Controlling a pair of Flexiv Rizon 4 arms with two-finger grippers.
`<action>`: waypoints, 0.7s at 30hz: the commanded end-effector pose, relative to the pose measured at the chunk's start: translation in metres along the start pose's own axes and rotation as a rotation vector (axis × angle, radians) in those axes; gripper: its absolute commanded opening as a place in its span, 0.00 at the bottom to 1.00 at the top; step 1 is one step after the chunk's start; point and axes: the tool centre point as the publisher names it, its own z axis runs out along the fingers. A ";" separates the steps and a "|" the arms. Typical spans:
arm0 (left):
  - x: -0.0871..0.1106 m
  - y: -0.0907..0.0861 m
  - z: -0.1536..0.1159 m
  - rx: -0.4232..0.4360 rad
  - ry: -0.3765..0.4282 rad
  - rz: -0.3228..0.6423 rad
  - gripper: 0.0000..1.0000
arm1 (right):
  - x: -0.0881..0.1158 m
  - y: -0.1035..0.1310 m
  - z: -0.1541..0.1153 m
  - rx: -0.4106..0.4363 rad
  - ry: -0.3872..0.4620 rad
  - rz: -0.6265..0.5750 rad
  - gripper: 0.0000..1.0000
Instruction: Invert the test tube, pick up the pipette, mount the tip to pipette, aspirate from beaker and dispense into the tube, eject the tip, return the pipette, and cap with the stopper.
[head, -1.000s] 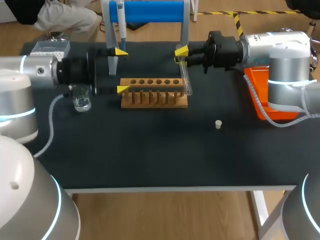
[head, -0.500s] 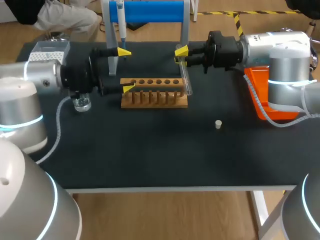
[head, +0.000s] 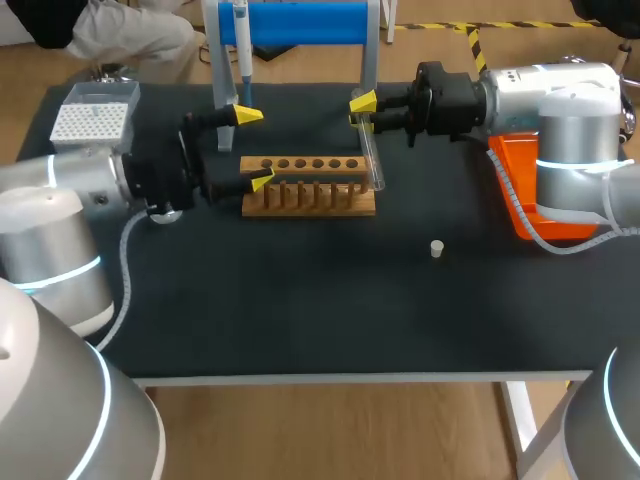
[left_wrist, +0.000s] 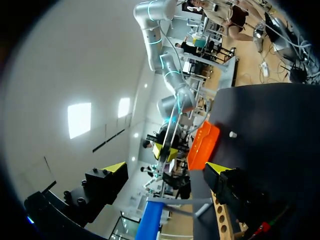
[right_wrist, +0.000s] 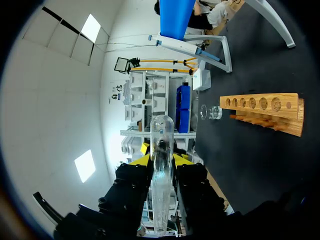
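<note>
My right gripper (head: 364, 110) is closed on the test tube (head: 374, 160), with a yellow tip on each side. The tube's low end hangs at the 3 o'clock end of the wooden rack (head: 308, 185). I cannot tell if they touch.

My left gripper (head: 253, 147) is wide open and holds nothing. It sits at the rack's 9 o'clock end. One tip is by the rack's corner and the other is near the pipette (head: 241, 50), which hangs in the blue stand (head: 300, 20) at the 12 o'clock edge.

The beaker (right_wrist: 211, 112) stands just past the rack's left end, and from above my left arm covers most of it. The tip box (head: 95, 115) is in the 10 o'clock corner. An orange tray (head: 520, 190) lies along the 3 o'clock edge, under my right arm.

The little stopper (head: 436, 248) stands alone on the black table (head: 300, 320). It is at 4 o'clock from the rack, well apart from it and from the 6 o'clock edge.
</note>
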 end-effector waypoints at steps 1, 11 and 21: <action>-0.001 -0.005 0.003 0.011 0.005 0.037 1.00 | 0.000 0.000 0.000 0.001 -0.002 0.000 0.00; 0.007 -0.024 0.052 0.117 0.156 0.185 1.00 | 0.000 0.000 0.000 0.001 -0.002 0.000 0.00; 0.014 -0.051 0.095 0.162 0.136 0.288 1.00 | 0.000 0.000 0.000 0.001 -0.002 0.000 0.00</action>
